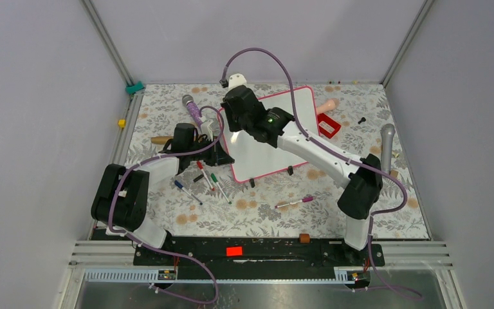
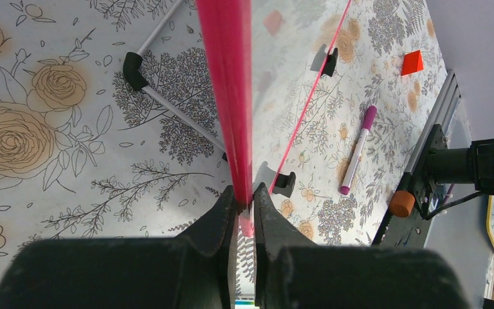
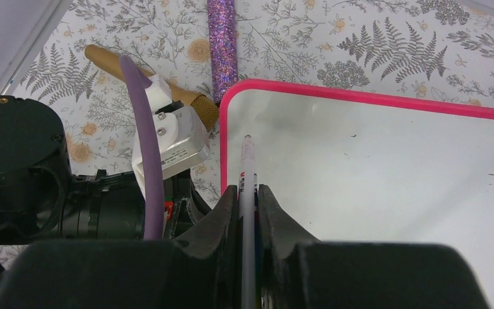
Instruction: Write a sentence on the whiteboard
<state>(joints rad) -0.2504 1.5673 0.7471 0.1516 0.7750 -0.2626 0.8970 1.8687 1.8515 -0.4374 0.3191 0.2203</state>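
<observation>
The whiteboard (image 1: 267,158) stands tilted in the middle of the floral table, white with a thin pink frame. My left gripper (image 1: 222,154) is shut on its left edge; in the left wrist view the pink frame (image 2: 228,96) runs straight down between the closed fingers of that gripper (image 2: 246,206). My right gripper (image 1: 233,129) hovers over the board's upper left corner, shut on a slim white marker (image 3: 249,170). The marker's tip hovers near that corner of the whiteboard (image 3: 373,174). No sentence shows on the board's visible face.
Loose markers lie left of the board: red and green ones (image 1: 213,179) and a blue one (image 1: 185,191). A pink marker (image 1: 294,203) lies in front. A glittery purple microphone (image 1: 193,109), a grey microphone (image 1: 386,145) and a small red frame block (image 1: 328,125) ring the board.
</observation>
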